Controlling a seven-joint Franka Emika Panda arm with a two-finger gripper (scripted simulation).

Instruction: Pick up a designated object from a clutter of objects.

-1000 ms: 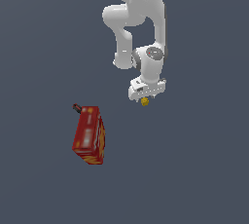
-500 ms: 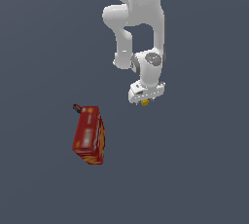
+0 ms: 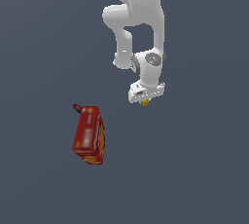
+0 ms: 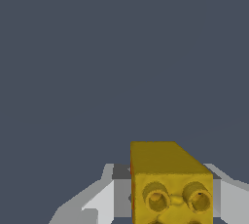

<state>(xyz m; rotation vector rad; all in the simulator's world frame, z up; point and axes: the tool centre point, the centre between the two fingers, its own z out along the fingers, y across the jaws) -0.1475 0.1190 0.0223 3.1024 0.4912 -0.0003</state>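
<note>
The tool (image 3: 145,100) was closed on the yellow cube (image 3: 145,102), which sat clamped between the fingers (image 4: 104,196), studs facing the wrist camera. The red box (image 3: 89,135) lay well apart toward the exterior view's left, with the dark stick (image 3: 76,107) touching its upper corner.

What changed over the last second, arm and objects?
The gripper dipped slightly in the exterior view, and the wrist turned a little. The yellow cube stays clamped in the jaws and moved with it; nothing was released. The red box and the dark stick at its upper corner lie where they were.
</note>
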